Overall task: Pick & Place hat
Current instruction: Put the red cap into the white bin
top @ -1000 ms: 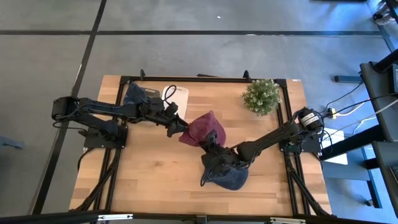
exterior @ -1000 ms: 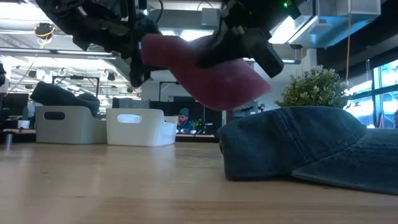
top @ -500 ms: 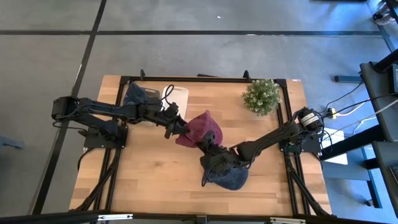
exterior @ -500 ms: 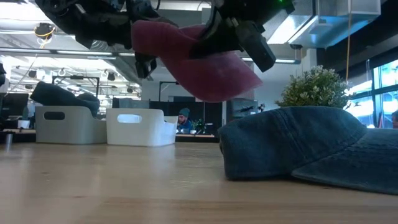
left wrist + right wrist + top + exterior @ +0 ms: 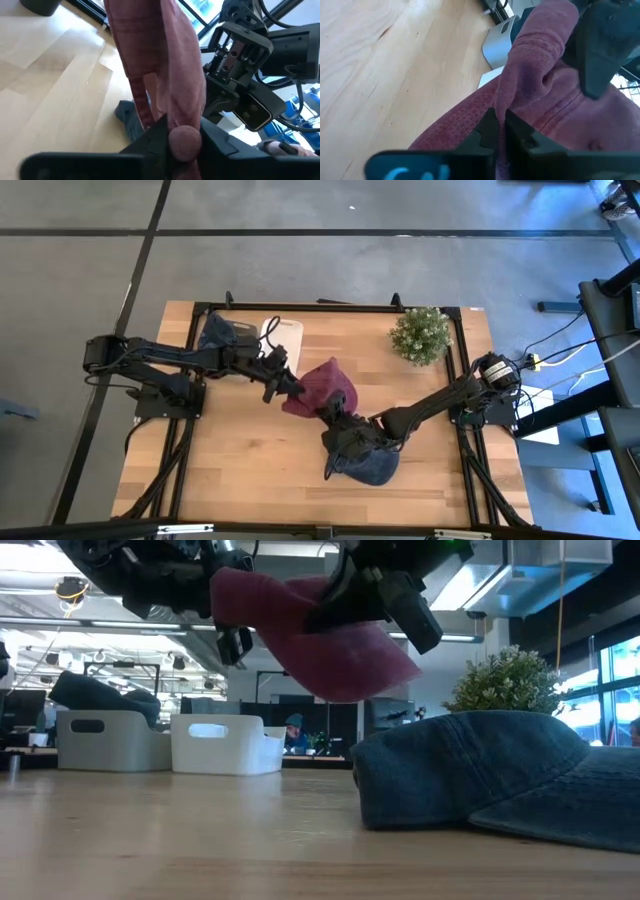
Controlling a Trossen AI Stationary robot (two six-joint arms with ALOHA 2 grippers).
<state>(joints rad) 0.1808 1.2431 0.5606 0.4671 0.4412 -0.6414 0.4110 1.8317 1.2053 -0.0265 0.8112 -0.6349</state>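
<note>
A maroon hat [image 5: 322,383] hangs in the air over the table's middle, between both grippers. My left gripper [image 5: 293,387] is shut on its left edge, and my right gripper [image 5: 338,408] is shut on its near right side. In the low view the hat [image 5: 330,640] hangs well above the wood. A blue denim cap [image 5: 368,465] lies on its brim and rim on the table near the front edge, under my right arm. My left gripper pinches a rolled bulge of the hat's edge [image 5: 185,140] between its two fingers, coming level from the table's left. The hat is lifted clear of the table. My right gripper pinches a fold of the hat's cloth [image 5: 506,107] between its shut fingers, coming from the near right. The hat is lifted clear and sags slack around the fingers.
A potted plant [image 5: 420,335] stands at the far right. A grey bin and a white bin stand at the far left: one [image 5: 222,332] holds a dark hat, the other [image 5: 283,335] stands beside it. Bare wood lies at the near left.
My right gripper has carried the maroon hat a little toward the table's left and slightly up. The hat's left edge now lies at my left gripper's fingers. The blue cap has stayed where it was.
</note>
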